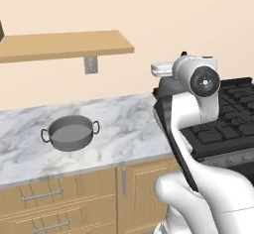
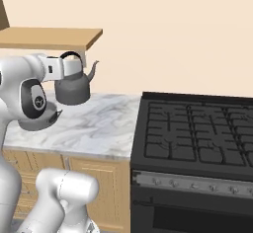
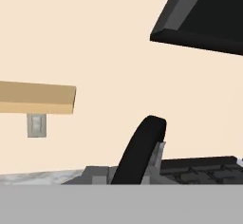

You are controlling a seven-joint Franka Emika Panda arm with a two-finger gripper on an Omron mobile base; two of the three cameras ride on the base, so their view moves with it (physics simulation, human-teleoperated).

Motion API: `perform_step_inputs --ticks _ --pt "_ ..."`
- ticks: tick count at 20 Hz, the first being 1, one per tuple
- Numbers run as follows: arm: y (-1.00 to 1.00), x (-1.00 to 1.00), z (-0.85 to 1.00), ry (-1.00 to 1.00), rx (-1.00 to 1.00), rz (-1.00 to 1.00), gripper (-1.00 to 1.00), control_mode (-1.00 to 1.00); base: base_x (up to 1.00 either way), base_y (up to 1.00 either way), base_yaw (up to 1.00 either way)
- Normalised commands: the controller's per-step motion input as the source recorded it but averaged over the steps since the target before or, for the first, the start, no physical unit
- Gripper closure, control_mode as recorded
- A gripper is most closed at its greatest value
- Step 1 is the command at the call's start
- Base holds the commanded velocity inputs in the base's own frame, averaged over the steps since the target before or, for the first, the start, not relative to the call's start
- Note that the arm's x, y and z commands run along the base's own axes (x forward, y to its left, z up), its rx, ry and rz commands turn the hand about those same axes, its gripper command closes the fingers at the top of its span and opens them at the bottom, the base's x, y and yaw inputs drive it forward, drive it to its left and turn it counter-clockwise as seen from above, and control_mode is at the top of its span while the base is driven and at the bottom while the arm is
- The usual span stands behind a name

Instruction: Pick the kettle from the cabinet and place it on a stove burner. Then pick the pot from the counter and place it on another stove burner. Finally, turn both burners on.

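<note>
So, from the left base view, the wide shallow grey metal pot point(image 1: 71, 133) with loop handles is seen sitting on the white marble table point(image 1: 124, 121), left of the black stove point(image 1: 233, 114); the arm's body blocks whatever is carried.

From the right base view, the small dark grey metal kettle point(image 2: 73, 86) is seen held up over the table by its black arched handle, gripper point(image 2: 70, 65) clamped shut on it. Probably rigid and light, but likely to swing.

From the hand view, the handle point(image 3: 141, 153) is cut off low; fingertips can't be made out.
</note>
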Motion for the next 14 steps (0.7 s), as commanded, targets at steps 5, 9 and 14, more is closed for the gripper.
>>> perform_step_inputs --ticks 5,9,14 --pt "0.00 0.00 0.00 0.00 0.00 0.00 1.00 1.00 0.04 -0.51 -0.01" --pt "0.00 0.00 0.00 0.00 0.00 0.00 1.00 1.00 0.23 -0.44 0.00" --pt "0.00 0.00 0.00 0.00 0.00 0.00 1.00 1.00 0.36 -0.34 0.00"
